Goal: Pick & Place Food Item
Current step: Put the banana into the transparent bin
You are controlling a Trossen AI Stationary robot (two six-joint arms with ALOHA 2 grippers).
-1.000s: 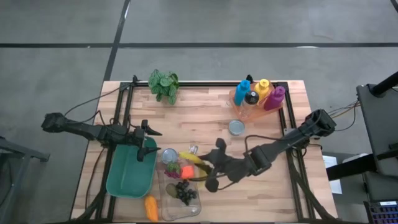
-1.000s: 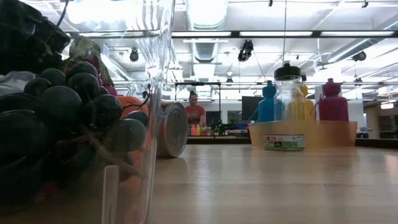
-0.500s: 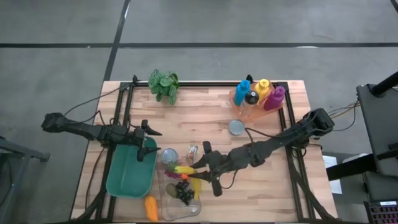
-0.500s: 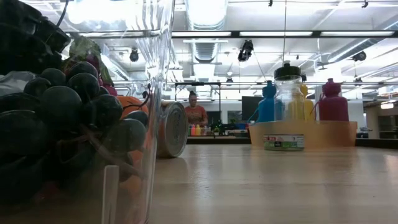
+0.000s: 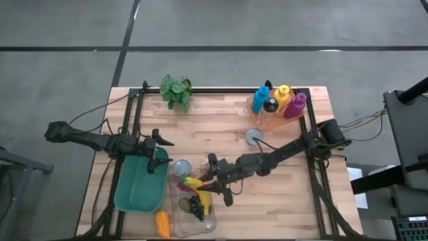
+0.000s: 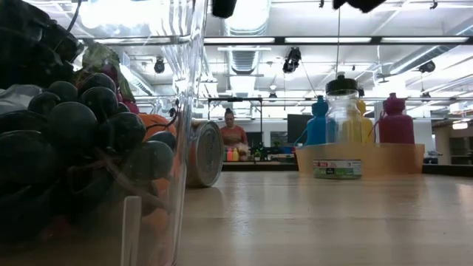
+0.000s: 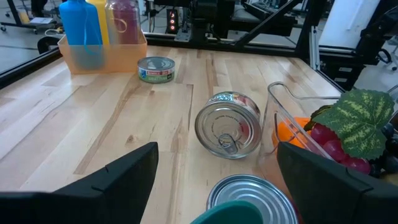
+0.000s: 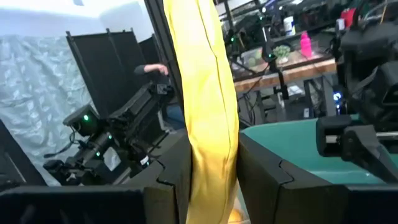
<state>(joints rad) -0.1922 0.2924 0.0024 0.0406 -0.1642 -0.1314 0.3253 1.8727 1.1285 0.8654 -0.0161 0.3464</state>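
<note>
right hand (image 8: 208, 180) grips banana (image 8: 208, 93) | banana ends cropped

Grey floor (image 5: 67, 27); ceiling strip lights (image 6: 295, 41); wooden table (image 5: 221, 124).

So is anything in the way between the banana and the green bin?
Nothing visible blocks it. The right pincer holds the banana over the clear container, and the green bin sits just beyond. The left pincer hovers open at the bin's edge.
</note>
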